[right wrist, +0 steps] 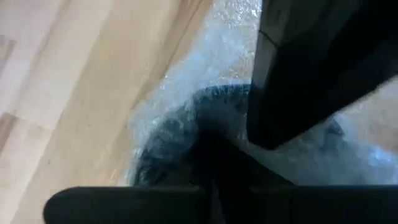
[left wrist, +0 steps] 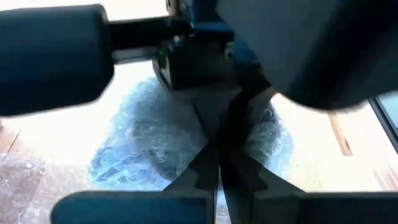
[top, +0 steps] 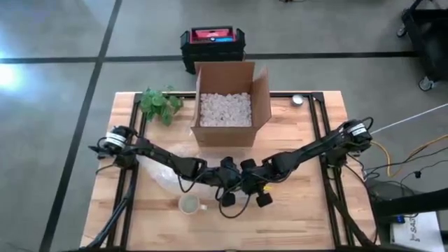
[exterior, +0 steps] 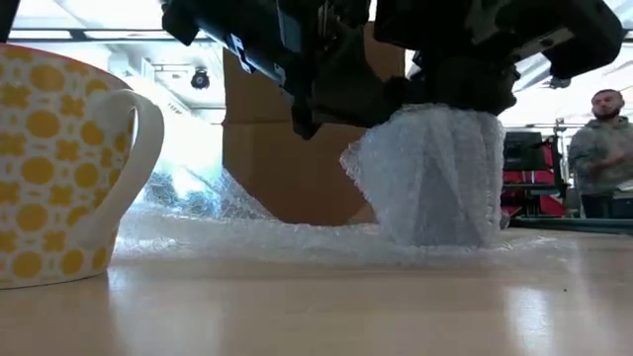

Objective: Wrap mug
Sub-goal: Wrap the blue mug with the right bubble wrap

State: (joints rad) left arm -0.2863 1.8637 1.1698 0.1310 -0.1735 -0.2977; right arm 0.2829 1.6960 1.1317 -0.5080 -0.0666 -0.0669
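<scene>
Mug (exterior: 435,178) upright mid-table, cocooned in wrap (exterior: 257,232), under 2 meeting arms. Left gripper (left wrist: 217,168) clenched on wrap at top; right gripper (top: 253,183) beside it, grip state unclear. Wrap soft, slippery; mug probably fragile: pinch gathered film. Spare cup (top: 189,204) near.

Quick count for you, op: two mugs — one yellow-dotted mug (exterior: 59,163) bare on the table, one wrapped mug (exterior: 435,178) under bubble wrap (exterior: 247,232), 1 sheet. One cardboard box (top: 231,105). One plant (top: 159,103). One black case (top: 212,43) w/ red lid. One person (exterior: 601,153) in the bkgd. Two arms, two grippers: left gripper (top: 222,175), right gripper (top: 246,173).
</scene>
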